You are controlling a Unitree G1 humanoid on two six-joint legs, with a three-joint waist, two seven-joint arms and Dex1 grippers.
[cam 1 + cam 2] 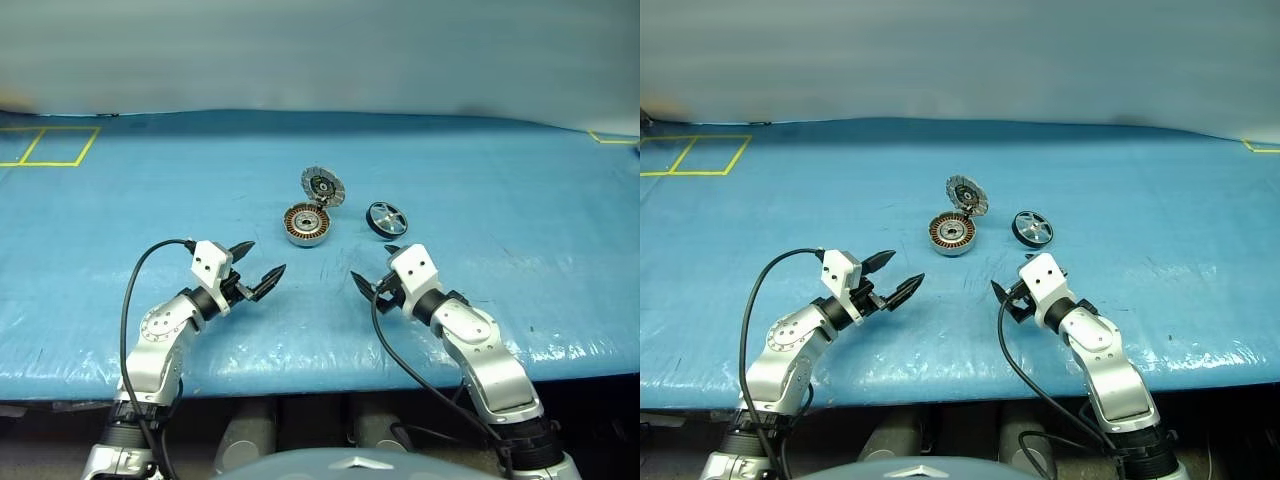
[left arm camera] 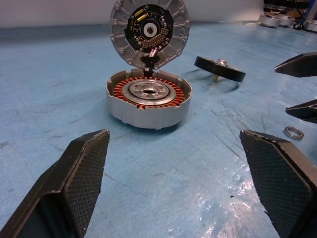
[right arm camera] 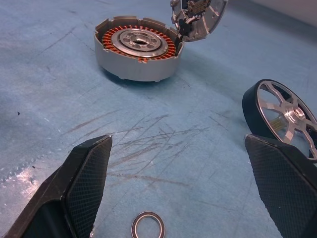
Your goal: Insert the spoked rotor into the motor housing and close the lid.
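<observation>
The motor housing (image 1: pixel 307 225) is seen standing on the blue table cover (image 1: pixel 480 180), near the middle of the table and ahead of both arms. Its ring of copper coils is exposed, because the lid (image 1: pixel 322 185) is swung up on its hinge at the far rim and stands tilted, with its dark inner face turned toward the robot. The spoked rotor (image 1: pixel 386 219) is placed just to the right of the housing, apart from it, lying on the cover with its silver spokes facing up. A small metal ring (image 3: pixel 148 225) is found flat on the cover nearer the robot, just in front of the right gripper.

The left gripper (image 1: pixel 256 266) is held above the cover, nearer the robot than the housing and to its left, with its fingers spread wide and nothing between them. The right gripper (image 1: pixel 376 266) is held opposite, nearer the robot than the rotor, with its fingers likewise spread wide and nothing grasped. Neither gripper is in contact with the housing, lid or rotor.

The cover is marked by scratches and scuffs between the housing and the grippers. Yellow tape lines (image 1: pixel 45 146) are laid out at the far left corner, and a pale wall (image 1: pixel 320 50) is seen behind the table.
</observation>
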